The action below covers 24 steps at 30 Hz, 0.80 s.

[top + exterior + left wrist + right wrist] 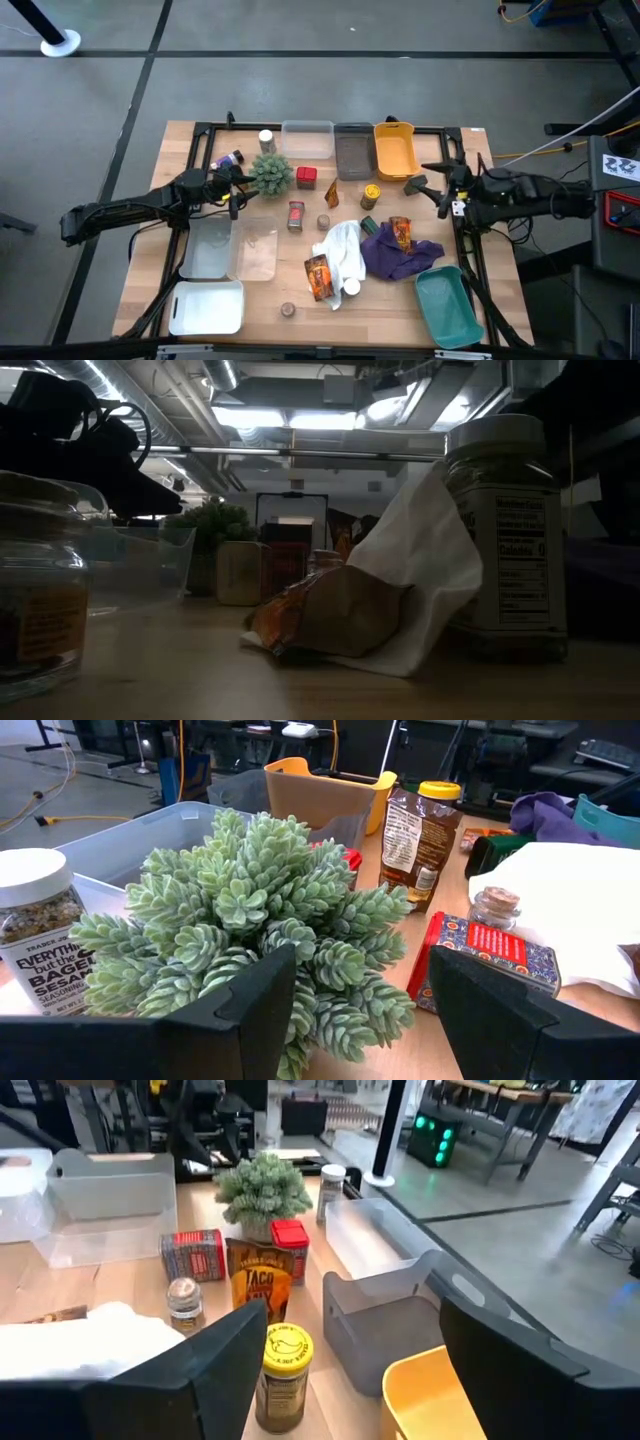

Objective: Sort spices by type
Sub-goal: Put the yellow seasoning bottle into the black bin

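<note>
— Right gripper (428,184), overhead, is hanging released and empty beside the yellow plastic bin (395,150); left gripper (236,183) is waiting by the spiky green plant (271,173).

— Its wrist view?

— Fingers are gaping well to the side of the yellow-capped brown spice jar (283,1377). Heading for the orange packet on the purple cloth, squeezing it squarely, looks wise.

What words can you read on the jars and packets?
"EVERYTHING but the BAGEL SESAME SEASONING", partly cut off: clear jar beside the green plant.
"TACO": orange packet.
"Calories 0": white-capped jar.
Yellow-capped jar and red tin labels: too small to read.
</note>
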Tool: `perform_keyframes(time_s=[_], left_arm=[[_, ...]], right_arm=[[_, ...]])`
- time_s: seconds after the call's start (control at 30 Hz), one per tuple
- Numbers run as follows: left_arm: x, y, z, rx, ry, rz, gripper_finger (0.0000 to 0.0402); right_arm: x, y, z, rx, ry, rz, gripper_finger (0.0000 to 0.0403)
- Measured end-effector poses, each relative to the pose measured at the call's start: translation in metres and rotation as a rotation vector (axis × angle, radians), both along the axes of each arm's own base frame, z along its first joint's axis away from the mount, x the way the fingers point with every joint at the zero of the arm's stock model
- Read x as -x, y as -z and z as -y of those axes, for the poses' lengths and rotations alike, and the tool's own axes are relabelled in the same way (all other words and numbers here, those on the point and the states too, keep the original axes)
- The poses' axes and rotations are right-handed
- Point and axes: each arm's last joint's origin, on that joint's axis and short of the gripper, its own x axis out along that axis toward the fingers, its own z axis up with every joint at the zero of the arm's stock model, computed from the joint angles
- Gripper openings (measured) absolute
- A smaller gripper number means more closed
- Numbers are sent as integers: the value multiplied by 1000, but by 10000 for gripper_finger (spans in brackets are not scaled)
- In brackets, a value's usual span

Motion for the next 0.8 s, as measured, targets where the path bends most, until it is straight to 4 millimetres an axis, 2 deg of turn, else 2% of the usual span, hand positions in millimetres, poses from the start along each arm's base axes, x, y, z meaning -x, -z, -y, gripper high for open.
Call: perform_keyframes(time_s=[0.17, 0.33, 0.57, 0.8], left_arm=[[0, 0, 0, 0, 0, 0, 219], [0, 0, 0, 0, 0, 0, 219], [0, 0, 0, 0, 0, 0, 219], [0, 0, 0, 0, 0, 0, 219]], right_arm=[[-20, -6, -2, -1, -21, -79, 294], [-43, -4, -5, -33, -5, -163, 294], [-81, 20, -8, -46, 14, -337, 294], [-107, 48, -11, -47, 0, -498, 294]])
